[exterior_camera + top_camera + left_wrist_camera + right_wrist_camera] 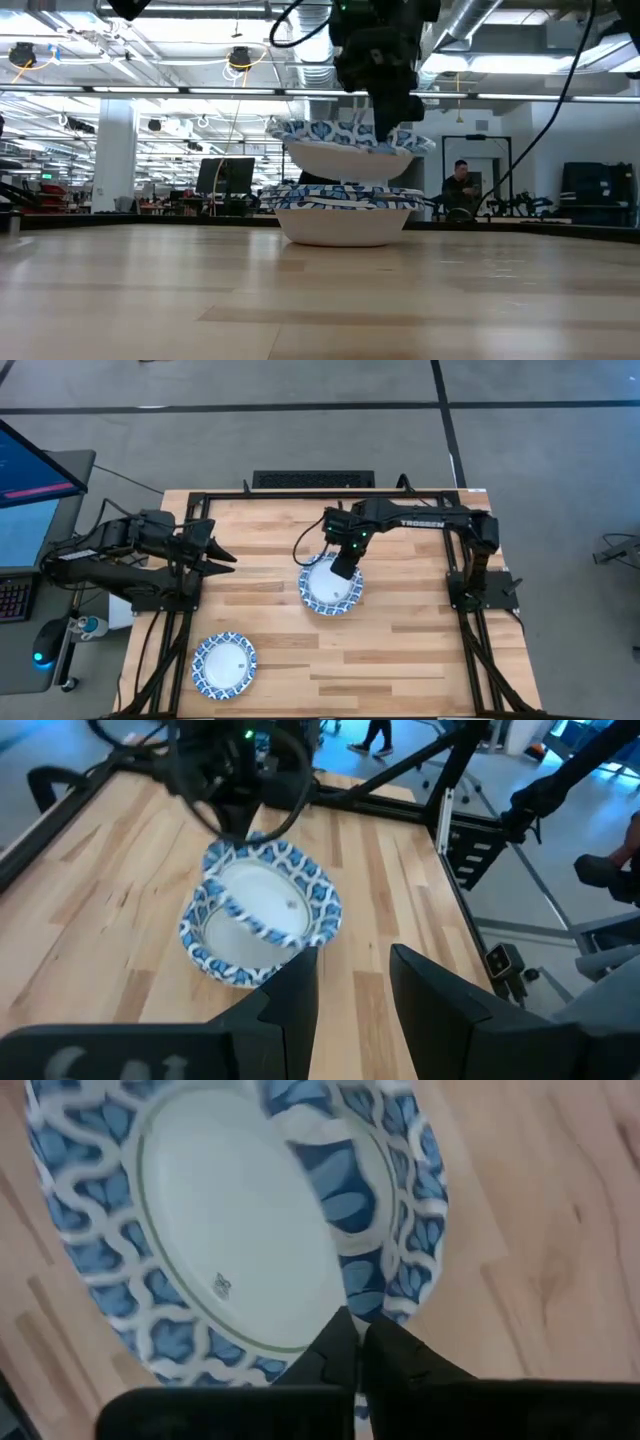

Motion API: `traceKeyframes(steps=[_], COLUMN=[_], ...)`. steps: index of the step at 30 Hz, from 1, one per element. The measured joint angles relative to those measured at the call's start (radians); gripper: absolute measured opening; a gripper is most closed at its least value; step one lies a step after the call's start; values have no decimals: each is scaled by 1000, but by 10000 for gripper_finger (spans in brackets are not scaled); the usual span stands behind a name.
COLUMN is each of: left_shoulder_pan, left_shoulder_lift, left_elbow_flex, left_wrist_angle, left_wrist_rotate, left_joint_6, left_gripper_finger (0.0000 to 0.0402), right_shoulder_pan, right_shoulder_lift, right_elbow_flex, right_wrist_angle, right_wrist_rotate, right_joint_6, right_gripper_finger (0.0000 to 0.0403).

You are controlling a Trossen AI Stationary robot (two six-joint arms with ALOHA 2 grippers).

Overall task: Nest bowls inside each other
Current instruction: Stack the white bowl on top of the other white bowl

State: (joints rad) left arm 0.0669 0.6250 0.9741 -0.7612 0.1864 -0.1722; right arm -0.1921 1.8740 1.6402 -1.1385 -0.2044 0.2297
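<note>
R gripper [345, 567] pinches top bowl [345, 150] by its rim, hovering directly over the stack [340, 212] mid-desk [400, 650]; L gripper [222, 552] spread, parked well apart.

Lighting even and bright overhead; my high view shows only soft, short shadows on the pale wooden slatted table [400, 650], no hard edges. Low view: backlit by ceiling strip lamps in the room behind, so my right gripper [392, 125] reads as near-black silhouette; tabletop in fgnd soft, out of focus, w/ faint sheen. Stacked blue-and-white patterned round bowls [343, 205] fairly sharp there. Left wrist view: mild blur overall, edges stretched by wide lens, table lines bowed; my own dark fingers [290, 1005] v. soft. Right wrist view: close, bowl rim slightly smeared, white centre near blown out, no glare spots.
</note>
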Motion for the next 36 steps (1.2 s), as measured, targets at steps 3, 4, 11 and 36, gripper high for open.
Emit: traceKeyframes(steps=[3,4,11,36], left_shoulder_pan=[0,0,0,0], left_shoulder_lift=[0,2,2,3], left_elbow_flex=[0,0,0,0], left_wrist_angle=[-17,-31,-199,-329], left_wrist_rotate=[-9,-12,-37,45], left_joint_6=[-30,-33,-131,-188], left_gripper_finger=[116,116,116,116], right_shoulder_pan=[0,-2,-13,14], right_shoulder_lift=[21,24,76,79], right_elbow_flex=[2,-2,2,0], right_wrist_angle=[35,23,60,130], right_wrist_rotate=[20,23,23,13], right_joint_6=[-27,-28,-28,26], right_gripper_finger=[41,45,59,213])
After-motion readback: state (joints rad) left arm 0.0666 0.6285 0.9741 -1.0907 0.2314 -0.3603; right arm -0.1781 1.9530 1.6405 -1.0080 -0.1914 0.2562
